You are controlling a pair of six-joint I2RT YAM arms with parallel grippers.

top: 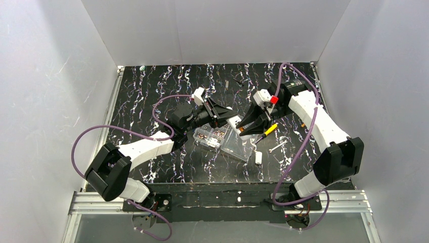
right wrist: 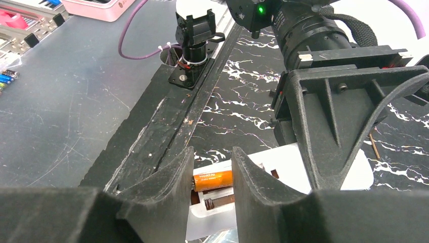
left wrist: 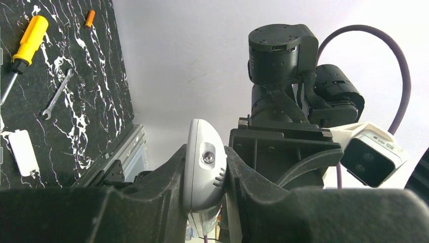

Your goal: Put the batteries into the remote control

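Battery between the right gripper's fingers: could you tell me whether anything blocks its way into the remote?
Nothing visible does: the battery is right at the open recess of the remote, which the left gripper holds.

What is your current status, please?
Left claw shut on slim white plastic remote control. Right claw gripping thin orange cylindrical battery over its recess. Nothing obstructing.
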